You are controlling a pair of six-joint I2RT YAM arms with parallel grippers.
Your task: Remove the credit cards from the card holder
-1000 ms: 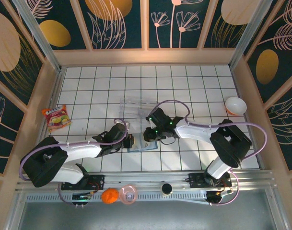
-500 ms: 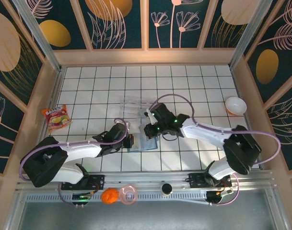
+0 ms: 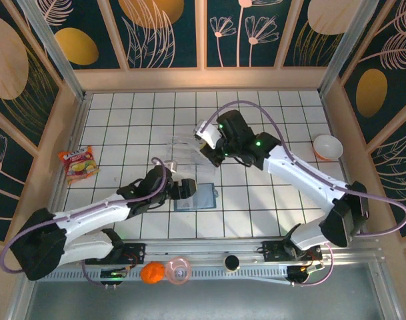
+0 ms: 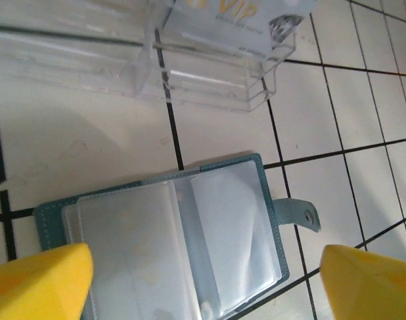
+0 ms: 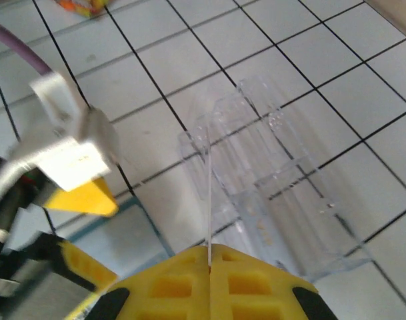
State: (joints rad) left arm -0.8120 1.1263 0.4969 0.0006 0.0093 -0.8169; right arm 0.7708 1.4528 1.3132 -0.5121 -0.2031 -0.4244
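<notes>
Right wrist view: right hand point(image 5: 209, 259) is clamped on one card point(image 5: 208, 200), seen edge-on, its long axis pointing straight out over the clear tray point(image 5: 283, 180). The card holder point(image 4: 169, 247) lies open on the table point(image 4: 69, 147), just below the left hand point(image 4: 204, 283). That hand is nearer, fingers wide apart, holding nothing.

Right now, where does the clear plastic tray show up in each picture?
Top external: clear tray mid-table, just beyond the card holder.
Left wrist: tray along the top, card holder below it.
Right wrist: tray centre-right, card holder's corner lower left.
Shared landmark: the teal card holder lying open beside the tray.
</notes>
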